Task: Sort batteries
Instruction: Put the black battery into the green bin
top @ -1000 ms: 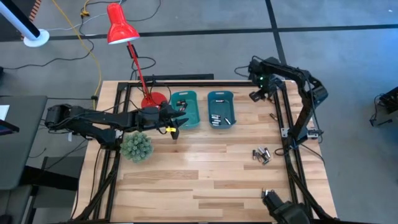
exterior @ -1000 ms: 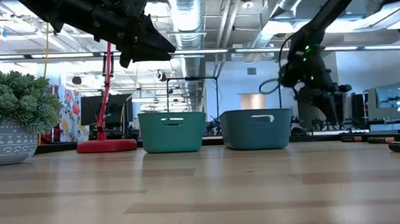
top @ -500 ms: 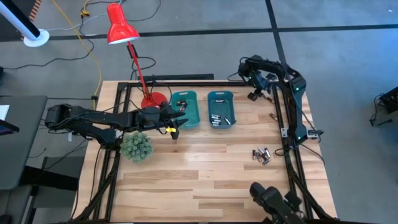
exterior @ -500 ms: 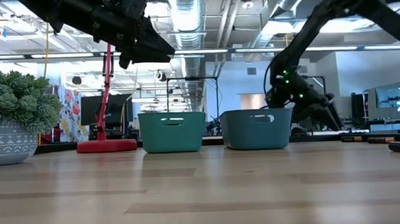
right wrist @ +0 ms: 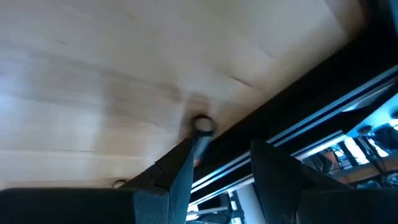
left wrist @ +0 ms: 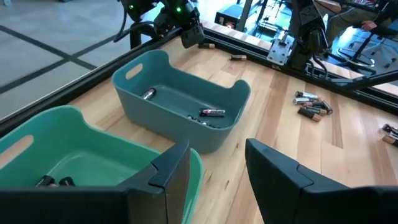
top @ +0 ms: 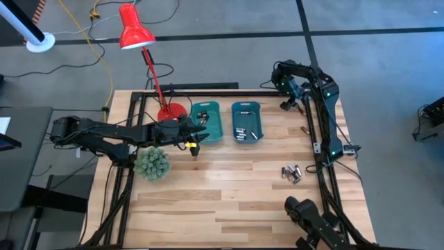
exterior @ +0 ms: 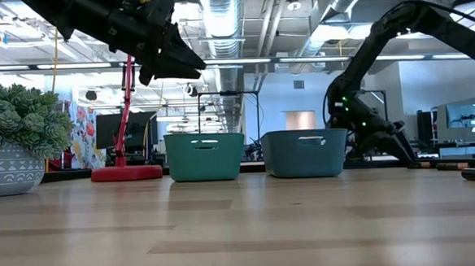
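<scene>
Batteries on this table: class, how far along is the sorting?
Done: a few batteries lie in both teal bins.

In hand: nothing. The left pincer hangs open and empty by the bins; the right pincer is open over a lone battery at the table's far edge.

Left: that battery, another single one by the right rail, the loose cluster on the right side and a small group nearer the front.

**Four cameras, one worktop**

Overhead, the high view stares straight down on the whole worktop (top: 229, 187), both teal bins (top: 245, 122) near its far edge. Down at surface level, the low view looks across the wood to those same bins (exterior: 304, 152) and the room behind. The left wrist view rides close above both bins (left wrist: 180, 109). The right wrist view hovers tight over the worktop's edge rail (right wrist: 298, 106).
</scene>
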Action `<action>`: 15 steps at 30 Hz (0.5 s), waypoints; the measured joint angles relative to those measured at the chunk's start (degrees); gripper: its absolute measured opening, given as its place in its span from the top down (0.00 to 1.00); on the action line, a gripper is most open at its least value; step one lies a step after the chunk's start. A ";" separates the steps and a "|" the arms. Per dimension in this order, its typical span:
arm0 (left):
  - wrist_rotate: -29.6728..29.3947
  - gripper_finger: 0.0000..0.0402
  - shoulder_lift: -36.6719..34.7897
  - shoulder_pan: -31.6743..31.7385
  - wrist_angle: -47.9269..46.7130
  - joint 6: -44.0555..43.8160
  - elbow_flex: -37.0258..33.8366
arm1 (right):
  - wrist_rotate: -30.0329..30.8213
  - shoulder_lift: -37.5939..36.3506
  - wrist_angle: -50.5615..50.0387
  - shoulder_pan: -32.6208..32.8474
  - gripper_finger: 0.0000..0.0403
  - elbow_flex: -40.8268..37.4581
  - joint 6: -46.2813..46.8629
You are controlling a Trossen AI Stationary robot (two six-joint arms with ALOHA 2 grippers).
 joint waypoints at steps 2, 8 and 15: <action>-0.34 0.62 0.00 0.04 -0.06 0.06 0.00 | -1.03 -0.07 0.05 0.06 0.57 -0.69 -0.04; -0.46 0.62 0.00 1.01 -0.35 0.11 0.00 | -1.06 -0.04 0.22 -0.15 0.57 -2.52 -1.72; -0.54 0.62 0.00 1.46 -0.31 0.02 0.00 | -1.36 -0.07 0.11 -0.80 0.57 -2.67 -4.04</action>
